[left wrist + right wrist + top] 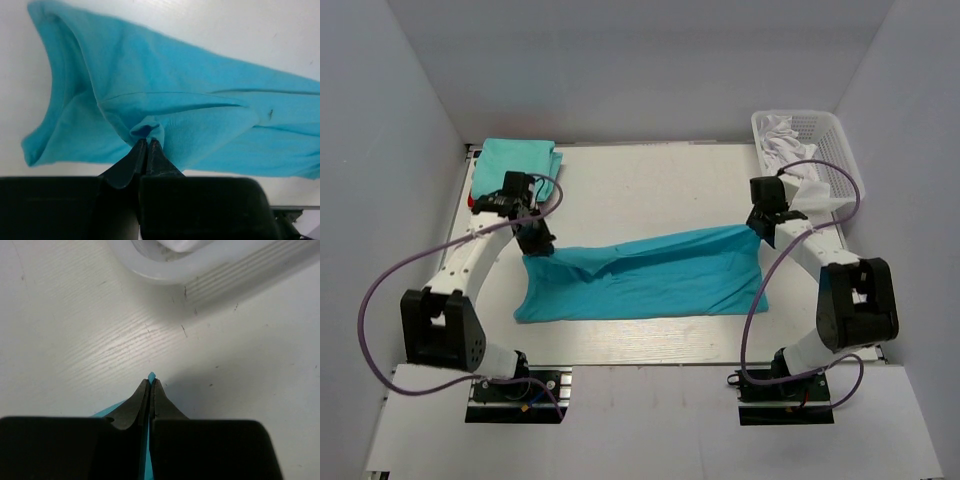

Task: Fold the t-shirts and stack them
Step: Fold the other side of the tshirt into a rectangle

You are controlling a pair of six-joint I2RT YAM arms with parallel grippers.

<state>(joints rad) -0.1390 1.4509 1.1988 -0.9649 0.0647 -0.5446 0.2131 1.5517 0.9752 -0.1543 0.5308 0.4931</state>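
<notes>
Far out on the left, just beyond the left gripper (535,243), sits the stack of folded mint-teal t-shirts (520,158), close to that arm and well apart from the other. The left gripper itself is pinched nearly closed on a bunched fold of the turquoise t-shirt (640,280), and its wrist view shows the cloth gathered right at the fingertips and fanning out ahead. From there the shirt runs long and narrow straight across to the right. Its far edge is drawn up between the two grippers, and its near edge lies flat on the table (650,180), back toward the arm bases. Each arm has one end, so the long axis lies along the line joining them. My read is that the next fold turns on that shared edge travelling evenly, both ends together. Beyond the shirt there is bare tabletop between the grippers, with a thinner strip on the near side. Over on the right, the right gripper (151,382) is clamped fully closed, with only a sliver of turquoise peeking from its tips. Just past it and off to its right stands the white basket (840,165) with white cloth (780,135) inside. That's the tight corner, and a wide swing there could clip the rim.
</notes>
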